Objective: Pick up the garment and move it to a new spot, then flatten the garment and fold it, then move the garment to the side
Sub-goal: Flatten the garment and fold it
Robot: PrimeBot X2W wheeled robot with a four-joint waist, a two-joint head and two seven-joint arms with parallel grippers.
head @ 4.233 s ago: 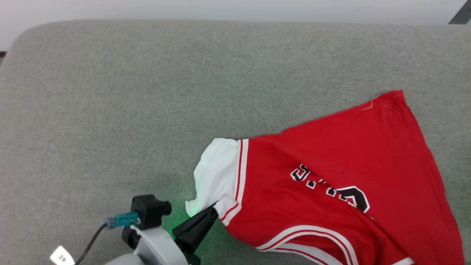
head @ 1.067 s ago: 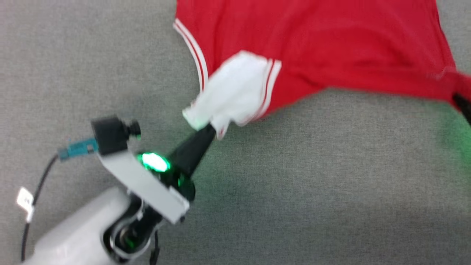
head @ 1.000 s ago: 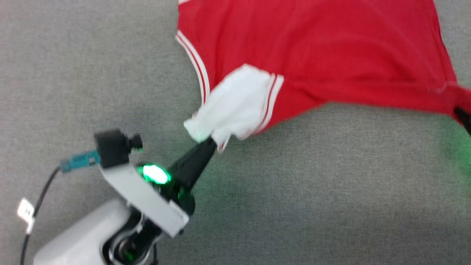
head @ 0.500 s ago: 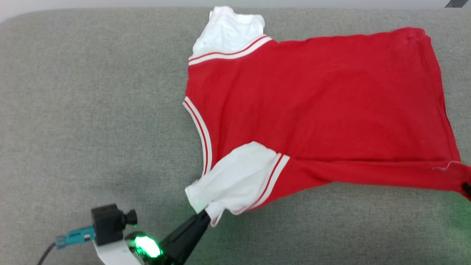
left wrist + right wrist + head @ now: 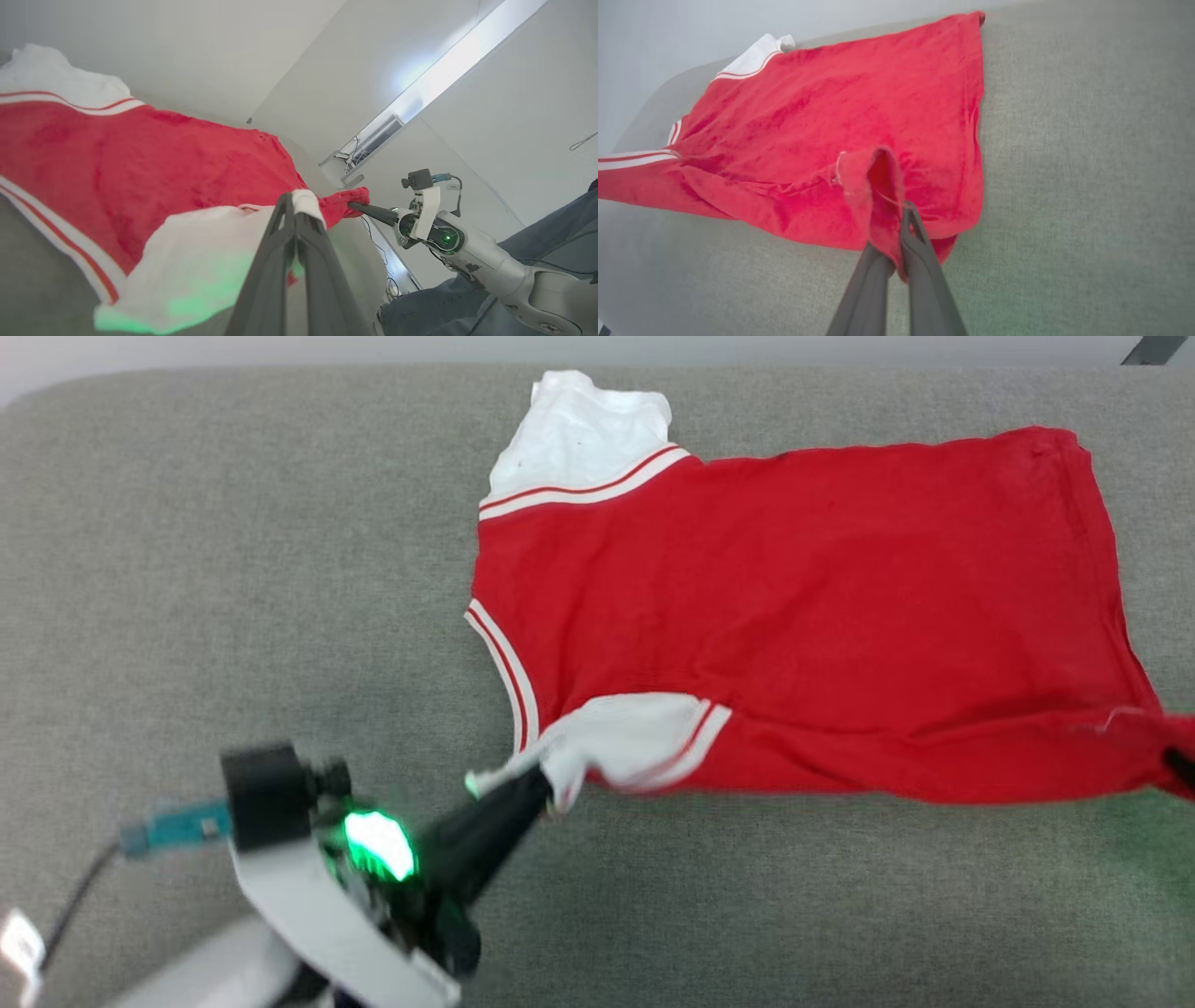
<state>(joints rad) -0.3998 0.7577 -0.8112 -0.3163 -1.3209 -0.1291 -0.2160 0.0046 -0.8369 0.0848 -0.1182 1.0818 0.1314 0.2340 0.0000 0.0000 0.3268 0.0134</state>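
You see the garment [image 5: 803, 607] spread on the grey cushion [image 5: 233, 569]. Your left end effector [image 5: 534, 782] is closed on its white sleeve [image 5: 644, 737], your right end effector [image 5: 903, 217] on its red hem corner [image 5: 873, 186].

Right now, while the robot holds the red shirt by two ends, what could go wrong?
1. The left pincer pinches only the tip of the white sleeve, so the garment might slip free if it is pulled.
2. The right pincer holds a bunched hem corner; letting go could leave a wrinkle there.
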